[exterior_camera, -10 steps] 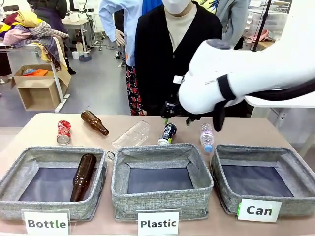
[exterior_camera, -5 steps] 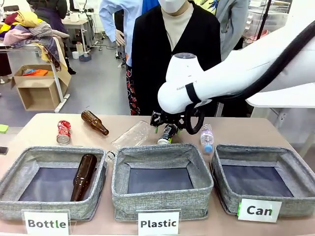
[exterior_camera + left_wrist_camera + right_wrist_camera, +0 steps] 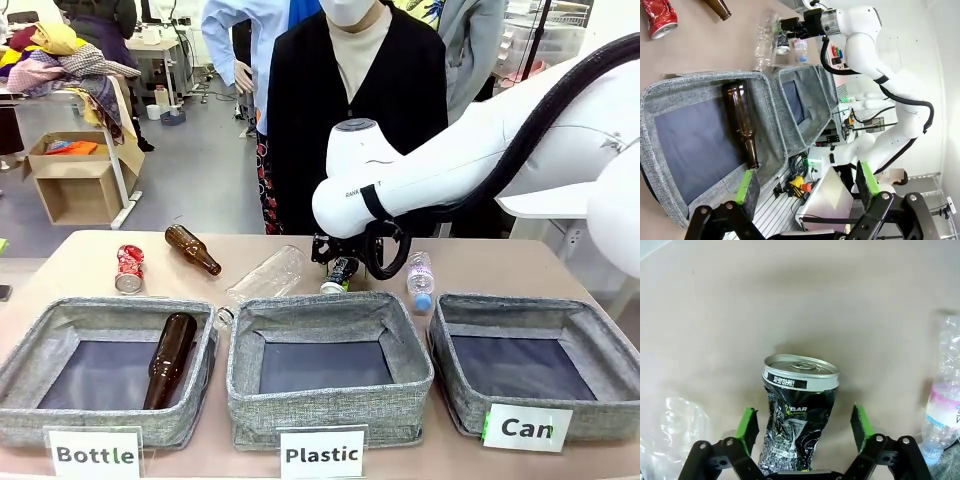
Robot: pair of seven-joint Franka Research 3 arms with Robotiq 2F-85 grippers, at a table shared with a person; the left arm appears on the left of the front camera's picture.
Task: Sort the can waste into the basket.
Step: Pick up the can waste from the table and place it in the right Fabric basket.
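The slim black can [image 3: 796, 430] lies on the tan table with its silver top facing the right wrist camera. My right gripper [image 3: 803, 424] is closing, one green pad on each side of the can and a small gap at both. In the front view that gripper [image 3: 342, 262] hangs over the black can [image 3: 338, 278] behind the middle bin. The crushed red can [image 3: 129, 268] lies at the far left of the table. The grey basket [image 3: 600, 412] with the "Can" card stands at the front right, its dark floor bare. My left gripper [image 3: 806, 181] is open and holds nothing.
The "Bottle" bin [image 3: 30, 420] holds one brown bottle [image 3: 171, 358]. Another brown bottle [image 3: 193, 249] lies on the table. A clear bottle [image 3: 268, 274] and a small blue-capped one [image 3: 420, 279] flank the black can. The "Plastic" bin [image 3: 250, 405] stands in the middle. A person [image 3: 350, 110] stands opposite.
My right arm has swung left and come down, so its closing gripper now straddles the black can. The cans and bottles have stayed where they were.
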